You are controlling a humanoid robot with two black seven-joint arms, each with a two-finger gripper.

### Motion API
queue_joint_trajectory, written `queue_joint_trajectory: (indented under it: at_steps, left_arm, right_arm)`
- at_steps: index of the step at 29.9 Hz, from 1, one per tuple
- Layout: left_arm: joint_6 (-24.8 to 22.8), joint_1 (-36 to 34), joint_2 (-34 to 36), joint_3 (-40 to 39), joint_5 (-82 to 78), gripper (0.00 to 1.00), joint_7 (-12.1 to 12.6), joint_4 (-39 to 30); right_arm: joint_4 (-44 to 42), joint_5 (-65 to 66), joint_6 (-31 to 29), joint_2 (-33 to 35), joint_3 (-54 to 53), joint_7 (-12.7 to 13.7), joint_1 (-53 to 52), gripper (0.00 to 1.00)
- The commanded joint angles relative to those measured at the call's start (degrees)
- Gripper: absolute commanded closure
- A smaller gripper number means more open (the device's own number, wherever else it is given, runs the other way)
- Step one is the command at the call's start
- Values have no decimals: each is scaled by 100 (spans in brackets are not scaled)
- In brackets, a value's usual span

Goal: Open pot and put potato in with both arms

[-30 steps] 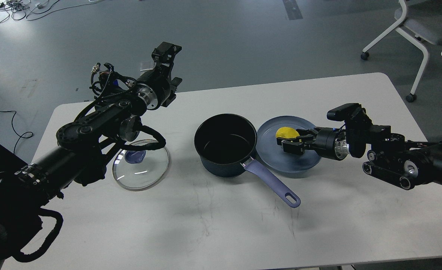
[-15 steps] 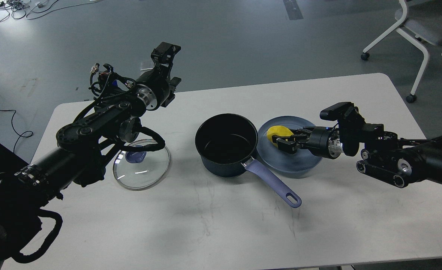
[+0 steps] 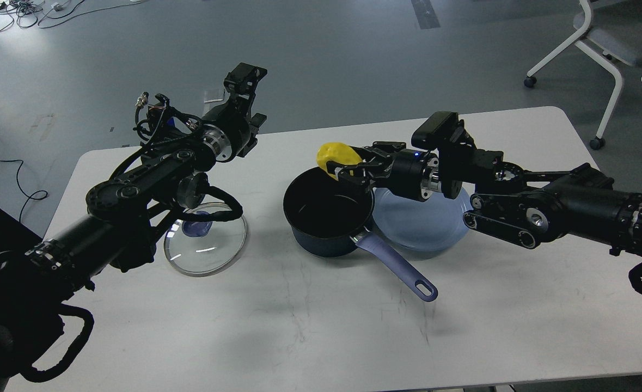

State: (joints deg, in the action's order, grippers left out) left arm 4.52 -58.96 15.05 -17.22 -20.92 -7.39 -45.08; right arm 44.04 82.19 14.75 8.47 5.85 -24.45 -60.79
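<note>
Right gripper (image 3: 343,170) clamped on the potato (image 3: 336,156). The yellow potato sits at the fingertips, sticking out up and to the left of them, with its lower right part covered by the black fingers. It hangs clear of the table, over the far right part of the rim of the pot (image 3: 327,211), not inside it.

Pot: dark navy saucepan, open, black interior, upright on the white table (image 3: 321,326) near its middle. Its periwinkle handle (image 3: 397,267) points toward the near right; the hole at its end is visible.

Grey-blue plate (image 3: 424,228) lies just beside the pot on its right, touching or nearly touching the pot wall; cannot tell which. The right arm (image 3: 544,207) passes over the plate's far side.

Glass lid (image 3: 205,246) with purple knob lies flat on the table, left of the pot and apart from it, partly under the left arm (image 3: 135,190).

Left gripper (image 3: 244,90) held high over the far left edge of the table, well away from lid and pot. It is seen dark and from the side at an angle; its fingers are wide apart.
</note>
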Motion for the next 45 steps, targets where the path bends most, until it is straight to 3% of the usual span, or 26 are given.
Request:
queue_joint_trajectory:
  at_steps: [1, 2, 4, 5, 15, 20, 22, 26, 28, 30, 32, 37, 45]
  left_arm:
    - [-21, -2, 50, 0, 0, 2, 18, -1]
    - [-21, -2, 50, 0, 9, 2, 27, -1]
    - [-30, -2, 59, 0, 9, 2, 27, -1]
    - [-38, -2, 68, -9, 9, 2, 36, -1]
    - [-82, 16, 50, -115, 132, 2, 106, -10]
    - [-319, 296, 199, -483, 764, 2, 396, -10]
    - [-442, 577, 287, -738, 922, 2, 423, -10]
    - [-601, 938, 332, -1142, 958, 2, 414, -10]
    - [-872, 1236, 332, -1476, 949, 2, 449, -10]
    - [-1074, 1386, 332, -1573, 958, 2, 440, -10]
    - [-1137, 1439, 332, -1591, 958, 2, 449, -10]
    - [-1172, 1562, 332, -1696, 984, 2, 466, -10]
    - [-1243, 1607, 340, -1846, 985, 2, 475, -177]
  right_arm:
    - [-316, -1, -7, -346, 303, -16, -3, 64]
    - [-386, -1, -7, -381, 338, -16, -3, 36]
    - [-414, -10, -7, -382, 347, -7, 6, 7]
    - [-396, -10, -7, -382, 356, -7, 15, 0]
    - [-89, -562, 2, -66, 146, -16, -20, 0]
    - [166, -2756, -322, 146, -1057, 116, 68, 0]
    - [149, -4641, -1153, 390, -1593, 273, 68, 0]
    - [123, -6449, -2132, 787, -2139, 528, 164, 0]
    - [123, -7336, -2694, 980, -2402, 1001, 462, 0]
    - [105, -7672, -2932, 1033, -2657, 1275, 699, 0]
    - [105, -7770, -3003, 1025, -2790, 1390, 867, 0]
    - [123, -8210, -3214, 1007, -3098, 1996, 1280, 0]
    - [131, -8184, -3267, 981, -3090, 2014, 1097, 0]
